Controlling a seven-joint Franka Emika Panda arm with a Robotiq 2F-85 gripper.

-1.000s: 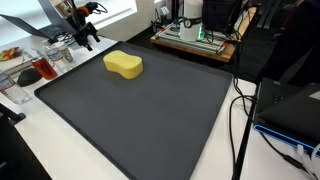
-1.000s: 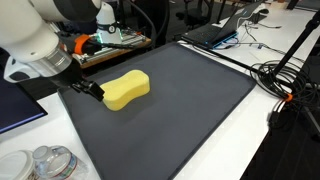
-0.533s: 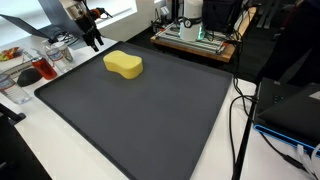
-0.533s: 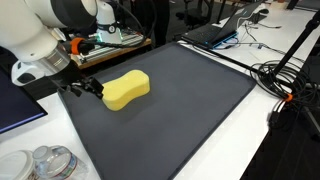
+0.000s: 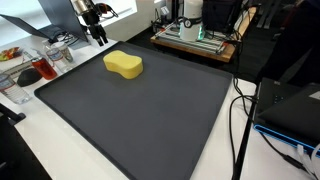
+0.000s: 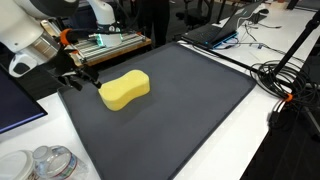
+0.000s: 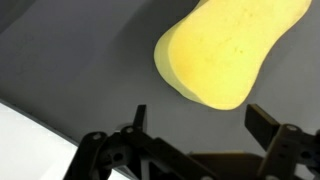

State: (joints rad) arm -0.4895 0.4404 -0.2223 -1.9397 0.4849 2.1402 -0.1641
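Observation:
A yellow, peanut-shaped sponge [image 5: 123,65] [image 6: 125,90] lies on a dark grey mat [image 5: 150,115] [image 6: 180,110], near the mat's corner. My gripper [image 5: 98,36] [image 6: 82,78] hangs open well above the mat, beside the sponge's end and apart from it. In the wrist view the sponge [image 7: 230,50] fills the upper right, and its rounded end lies just beyond the gap between my gripper's [image 7: 198,122] spread fingers. Nothing is between the fingers, only bare mat [image 7: 70,50].
Clear plastic containers [image 5: 35,68] stand off the mat's edge near the arm. A white device on a wooden board [image 5: 195,35] sits behind the mat. Cables [image 5: 240,110] [image 6: 290,85] and a laptop [image 6: 225,30] lie beside the mat; plastic jars [image 6: 45,165] stand at one corner.
The arm has shifted the gripper sideways and a little down, near the sponge's end. The jaws stayed open and the sponge has not moved.

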